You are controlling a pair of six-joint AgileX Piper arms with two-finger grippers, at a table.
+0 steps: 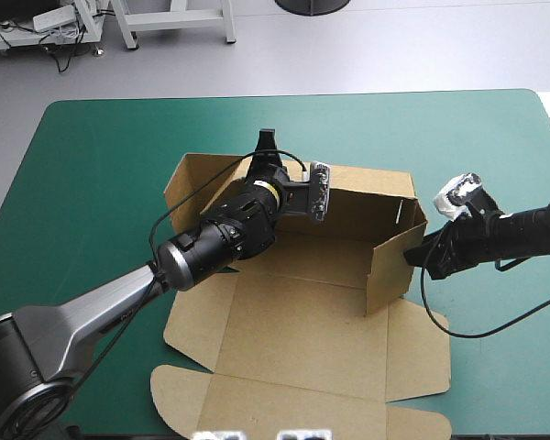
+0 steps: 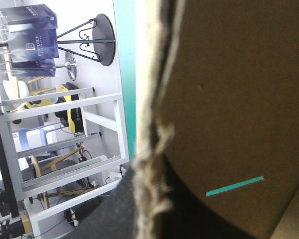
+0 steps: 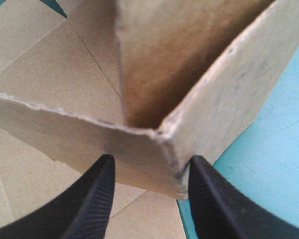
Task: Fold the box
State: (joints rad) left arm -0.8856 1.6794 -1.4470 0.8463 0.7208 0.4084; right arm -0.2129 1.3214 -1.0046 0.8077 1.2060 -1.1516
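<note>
The brown box lies in the middle of the table with its far wall and right wall raised and its near flaps flat. My left gripper reaches over the box to the top edge of the far wall. In the left wrist view the board's edge runs between the black fingers, which are shut on it. My right gripper is at the near right corner of the raised walls. In the right wrist view its fingers stand apart, open, straddling that corner of the box.
The teal-green cover lies bare to the left, beyond the far wall and to the right of the box. The flat front flaps reach nearly to the table's near edge. A narrow slot in the far wall shows teal-green through it.
</note>
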